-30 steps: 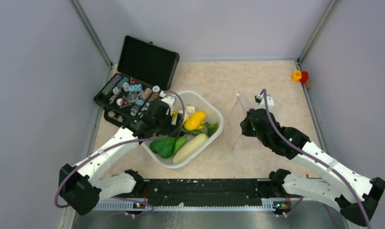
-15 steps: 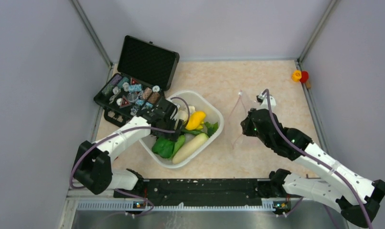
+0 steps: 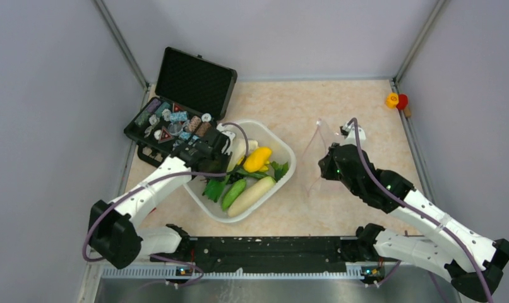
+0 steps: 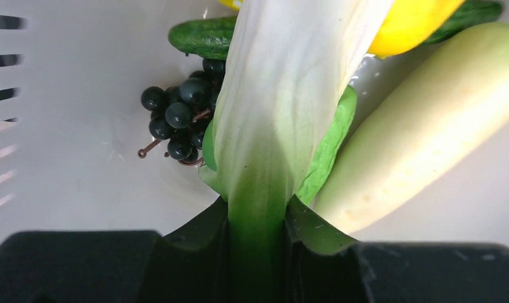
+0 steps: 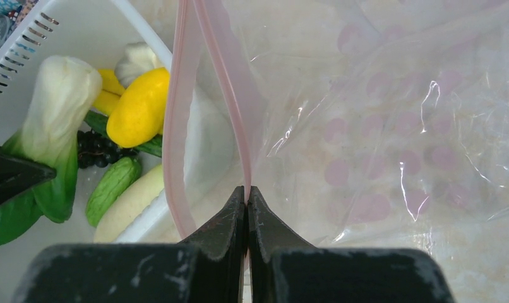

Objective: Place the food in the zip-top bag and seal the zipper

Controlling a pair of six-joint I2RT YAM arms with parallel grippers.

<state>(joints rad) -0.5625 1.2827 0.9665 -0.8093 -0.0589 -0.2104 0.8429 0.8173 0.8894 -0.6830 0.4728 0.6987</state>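
The left tool (image 4: 256,211) is clamped narrowly on the bok choy (image 4: 271,95). Its fingers (image 4: 195,243) pinch the dark green leaf end at the bottom centre of the left wrist view, and the pale white stem runs up to the top of the frame. The right tool (image 5: 247,196) is closed tight on the zipper (image 5: 230,95), a thin pinkish-red strip. One lip is nipped between the tips and the other bows away to the left, so the mouth of the bag (image 5: 378,126) gapes as a narrow loop.

The bag is clear and crinkly with faint pink spots, and it fills the right half of the right wrist view. In the top view it stands on the bench (image 3: 359,113) right of centre, just right of the tub (image 3: 283,151).

The other food lies in the tub at the centre of the top view: the yellow pepper (image 3: 257,159), the long white radish (image 3: 252,194) and the cucumber (image 3: 233,192).

The left wrist view shows the grapes (image 4: 176,113) plainly, a dark bunch on the tub floor left of the stem. The right wrist view alone shows the bag's mouth open beside the tub. Only the top view shows the open black case (image 3: 195,79) of trinkets at upper left.
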